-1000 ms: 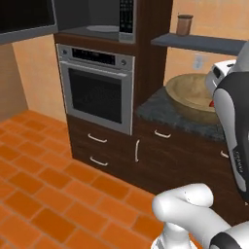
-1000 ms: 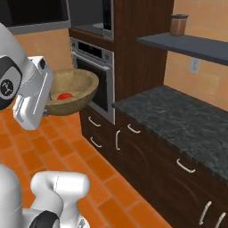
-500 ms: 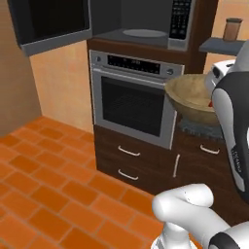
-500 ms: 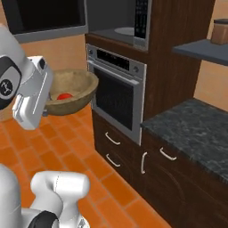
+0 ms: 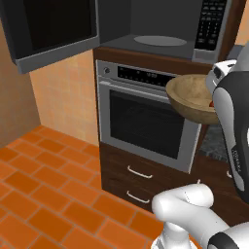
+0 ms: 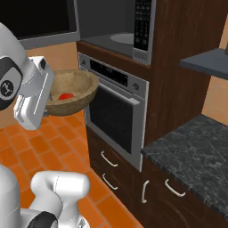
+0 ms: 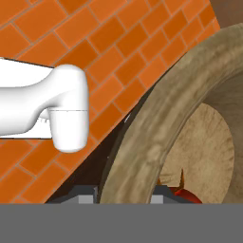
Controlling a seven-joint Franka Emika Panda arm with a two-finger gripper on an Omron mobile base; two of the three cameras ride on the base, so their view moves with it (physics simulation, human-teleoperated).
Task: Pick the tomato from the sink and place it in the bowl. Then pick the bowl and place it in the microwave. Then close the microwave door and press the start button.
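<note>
My gripper (image 7: pixel 125 192) is shut on the rim of the tan wooden bowl (image 6: pixel 75 89), and holds it in the air in front of the steel oven. The red tomato (image 6: pixel 66 96) lies inside the bowl; a sliver of the tomato (image 7: pixel 188 195) also peeks out low in the hand view. From the left base, the bowl (image 5: pixel 190 98) hangs just below the open microwave (image 5: pixel 160 26). The microwave door (image 5: pixel 51 24) is swung out to the left, and a glass turntable (image 5: pixel 159 40) lies inside. The sink is out of view.
The steel oven (image 5: pixel 146 124) with its bar-handled door sits under the microwave, with dark drawers (image 5: pixel 133 182) below it. A dark stone counter (image 6: pixel 196 153) and a wall shelf (image 6: pixel 207 60) lie to the right. Orange tile floor (image 5: pixel 44 194) spreads out at the left.
Both base views have shifted as the base drives: the oven and microwave now stand nearer and more central. The bowl with the tomato stays held in the same pose.
</note>
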